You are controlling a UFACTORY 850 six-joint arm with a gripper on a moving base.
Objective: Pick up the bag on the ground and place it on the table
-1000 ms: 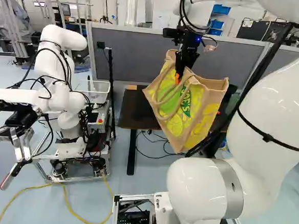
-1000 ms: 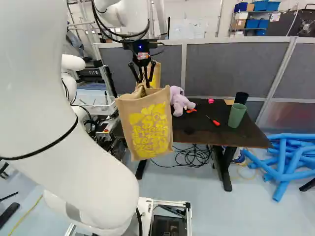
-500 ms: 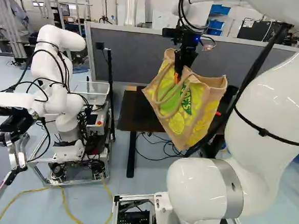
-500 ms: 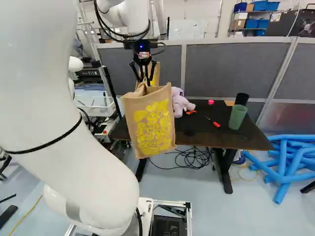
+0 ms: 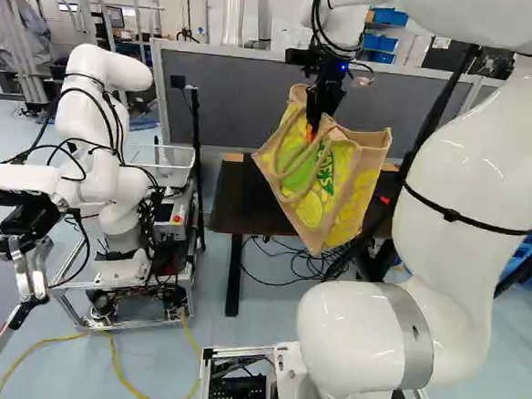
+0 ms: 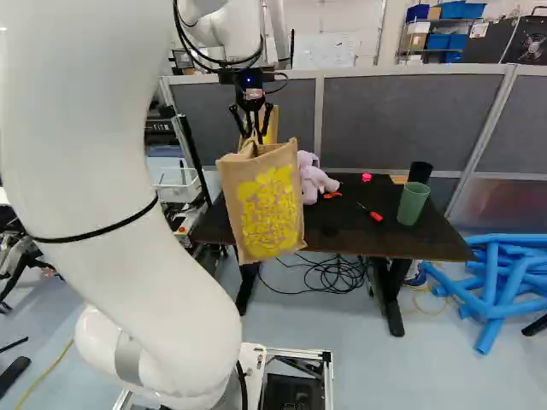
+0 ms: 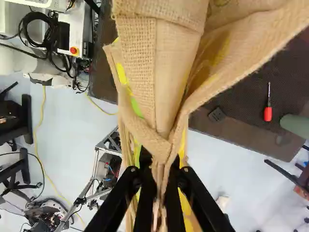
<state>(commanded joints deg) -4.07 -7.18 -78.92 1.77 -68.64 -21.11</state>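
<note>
My gripper (image 5: 314, 128), also in the right base view as the gripper (image 6: 254, 135), points down and is shut on the pinched upper edge of the tan burlap bag (image 5: 344, 191). Hanging tilted, the bag (image 6: 269, 205) shows yellow print, green patches and rope handles. Both base views show it in front of the left part of the dark table (image 6: 350, 239); whether they touch, I cannot tell. In the wrist view the folded cloth of the bag (image 7: 154, 72) runs between the fingers of the gripper (image 7: 159, 179) and spreads out ahead of them.
On the table are a purple plush toy (image 6: 314, 178), a red-handled screwdriver (image 6: 374, 214), a green cup (image 6: 412, 203), a dark cylinder (image 6: 420, 172) and a pink item (image 6: 367, 176). Another robot (image 5: 105, 152) stands left of the table. Blue tubes (image 6: 491, 282) lie at the right.
My arm has carried the bag farther from the base, toward the table; it has shifted left in the left base view and right in the right one. The other robot's gripper has lowered.
</note>
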